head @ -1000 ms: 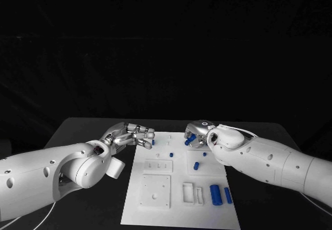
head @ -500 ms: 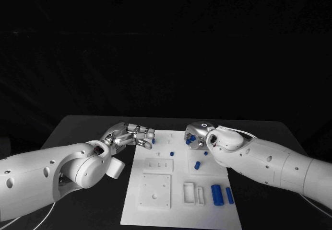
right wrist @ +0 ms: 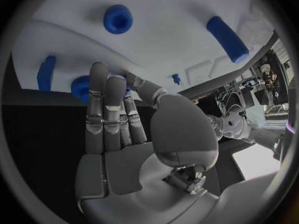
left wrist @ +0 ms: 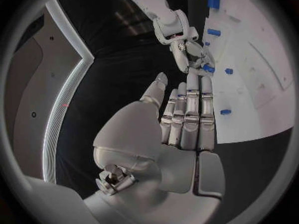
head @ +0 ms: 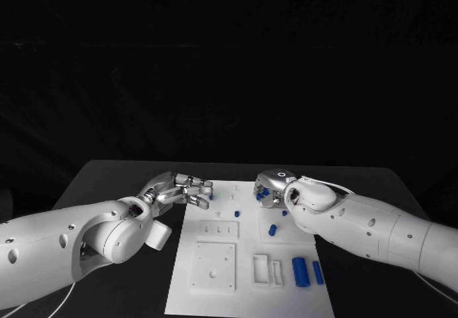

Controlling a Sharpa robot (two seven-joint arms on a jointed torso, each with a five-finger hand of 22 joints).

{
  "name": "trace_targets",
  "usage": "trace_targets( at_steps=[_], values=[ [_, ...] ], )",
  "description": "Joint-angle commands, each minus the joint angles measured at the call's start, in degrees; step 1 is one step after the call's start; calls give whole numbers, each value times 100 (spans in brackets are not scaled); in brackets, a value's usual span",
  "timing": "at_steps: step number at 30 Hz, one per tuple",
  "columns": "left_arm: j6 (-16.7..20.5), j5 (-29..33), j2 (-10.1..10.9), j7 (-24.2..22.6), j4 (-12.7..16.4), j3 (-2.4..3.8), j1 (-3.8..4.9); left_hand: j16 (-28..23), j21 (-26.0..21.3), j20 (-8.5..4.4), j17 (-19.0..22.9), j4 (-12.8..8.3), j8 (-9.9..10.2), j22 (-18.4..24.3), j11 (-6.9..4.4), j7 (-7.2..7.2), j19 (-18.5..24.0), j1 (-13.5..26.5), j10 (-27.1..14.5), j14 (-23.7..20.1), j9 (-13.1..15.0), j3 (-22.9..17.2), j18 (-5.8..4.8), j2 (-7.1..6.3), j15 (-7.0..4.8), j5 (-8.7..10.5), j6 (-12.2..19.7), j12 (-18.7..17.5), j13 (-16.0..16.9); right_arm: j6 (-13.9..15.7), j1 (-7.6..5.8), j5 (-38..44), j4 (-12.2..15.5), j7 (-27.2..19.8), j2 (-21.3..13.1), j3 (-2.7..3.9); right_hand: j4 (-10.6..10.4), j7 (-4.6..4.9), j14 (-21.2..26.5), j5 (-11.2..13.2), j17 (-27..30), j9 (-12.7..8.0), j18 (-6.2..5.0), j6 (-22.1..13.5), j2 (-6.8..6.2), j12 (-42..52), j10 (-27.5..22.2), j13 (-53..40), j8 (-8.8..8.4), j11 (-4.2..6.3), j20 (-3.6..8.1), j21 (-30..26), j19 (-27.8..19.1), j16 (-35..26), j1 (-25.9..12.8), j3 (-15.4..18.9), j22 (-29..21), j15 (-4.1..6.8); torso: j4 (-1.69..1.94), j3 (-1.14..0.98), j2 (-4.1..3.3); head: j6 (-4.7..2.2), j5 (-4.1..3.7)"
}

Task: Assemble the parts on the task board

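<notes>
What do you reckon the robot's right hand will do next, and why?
Probably close its fingers on the small blue part at the far end of the task board. The right robot hand hovers right over that part with fingertips beside it, while the left robot hand waits open at the board's edge.

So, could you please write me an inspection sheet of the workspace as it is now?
Surface: black table, bare around the board.
Job's things: white task board in the middle; blue parts lie and stand on it, two long ones side by side near its right edge.
Clutter: nothing seen.
Hands: left hand at the board's far left corner, fingers straight, holding nothing; right hand at the far right part, fingertips at a blue part; grip cannot be told.
Cables: thin white cable along the right wrist.
Surroundings: dark.
</notes>
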State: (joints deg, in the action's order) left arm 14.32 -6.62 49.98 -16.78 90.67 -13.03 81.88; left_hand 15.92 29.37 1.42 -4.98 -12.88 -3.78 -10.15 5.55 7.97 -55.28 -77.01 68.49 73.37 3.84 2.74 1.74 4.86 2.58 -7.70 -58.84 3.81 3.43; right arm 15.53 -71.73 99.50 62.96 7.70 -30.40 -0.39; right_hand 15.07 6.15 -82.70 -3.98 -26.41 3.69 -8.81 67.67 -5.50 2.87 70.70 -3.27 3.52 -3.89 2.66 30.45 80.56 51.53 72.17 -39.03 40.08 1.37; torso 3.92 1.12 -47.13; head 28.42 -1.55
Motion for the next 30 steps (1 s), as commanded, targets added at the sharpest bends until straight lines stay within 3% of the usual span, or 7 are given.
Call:
trace_targets(
  at_steps=[1, 10, 17, 25, 28, 30],
  values=[
    [-104, -26, -5, -5, -6, 6, 11, -14, -10, 13, 5, 8, 8, 5, 8, 9, 16, 46, -45, -19, 2, 32, 89, 15, 8, 26, 45, -31, -3, 258, 29, 96, 18, 92, -4, -16, -11, -25, -1, 41, -2, 20, 17, 89, 88, 45, 118, -22, 10, 47, 49, 65, -38, 21, 32, -165, 117, 51, 5, 1, -30, -32, -4],
    [-124, -29, 0, 20, -28, 6, 14, -18, -13, 14, 10, 15, 8, 26, 11, 10, 11, 34, -51, -20, 2, 41, 89, 4, 10, 37, 48, -31, -3, 627, 30, 148, 87, 250, -28, -16, -66, -58, 10, 86, -43, 21, 62, 197, 49, 45, 237, -22, 9, 87, 97, 123, -79, 56, 64, -243, 430, 92, 7, 7, -57, -75, 4],
    [-127, -41, -10, 29, -62, 6, 30, -19, -14, 15, 12, 23, 8, 39, 14, 11, 10, 33, -56, -18, 2, 52, 89, -8, 11, 43, 50, -31, -3, 874, 26, 201, 166, 398, -16, -13, -92, -64, 7, 96, -61, 19, 65, 213, 25, 47, 236, -21, 10, 87, 97, -24, -40, 53, 93, -254, 665, 91, 15, 11, -84, -154, -2],
    [-122, -45, -61, 37, -138, 6, 61, -19, -14, 15, 12, 23, 8, 39, 14, 11, 10, 33, -56, -18, 2, 52, 89, -8, 11, 43, 50, -31, -3, 1095, 14, 270, 50, 604, 188, -11, -117, -66, 4, 104, -60, 17, 71, 225, 3, 45, 241, -20, 11, 89, 99, -117, -9, 50, 105, -241, 788, 93, 20, 11, -102, -194, -1],
    [-120, -46, -82, 40, -150, 6, 70, -19, -14, 15, 12, 23, 8, 39, 14, 11, 10, 33, -56, -18, 2, 52, 89, -8, 11, 43, 50, -31, -3, 1159, 4, 290, -8, 660, 272, -10, -118, -66, 4, 104, -61, 17, 71, 225, 3, 45, 241, -20, 11, 89, 99, -122, -7, 50, 106, -239, 794, 93, 32, 22, -108, -211, 3],
    [-120, -47, -101, 43, -159, 6, 75, -19, -14, 15, 12, 23, 8, 39, 14, 11, 10, 33, -56, -18, 2, 52, 89, -8, 11, 43, 50, -31, -3, 1199, -7, 301, -48, 695, 331, -10, -120, -67, 4, 105, -61, 16, 74, 226, -2, 46, 242, -20, 11, 90, 98, -149, 2, 51, 111, -231, 824, 93, 38, 15, -115, -220, 8]
  ],
)
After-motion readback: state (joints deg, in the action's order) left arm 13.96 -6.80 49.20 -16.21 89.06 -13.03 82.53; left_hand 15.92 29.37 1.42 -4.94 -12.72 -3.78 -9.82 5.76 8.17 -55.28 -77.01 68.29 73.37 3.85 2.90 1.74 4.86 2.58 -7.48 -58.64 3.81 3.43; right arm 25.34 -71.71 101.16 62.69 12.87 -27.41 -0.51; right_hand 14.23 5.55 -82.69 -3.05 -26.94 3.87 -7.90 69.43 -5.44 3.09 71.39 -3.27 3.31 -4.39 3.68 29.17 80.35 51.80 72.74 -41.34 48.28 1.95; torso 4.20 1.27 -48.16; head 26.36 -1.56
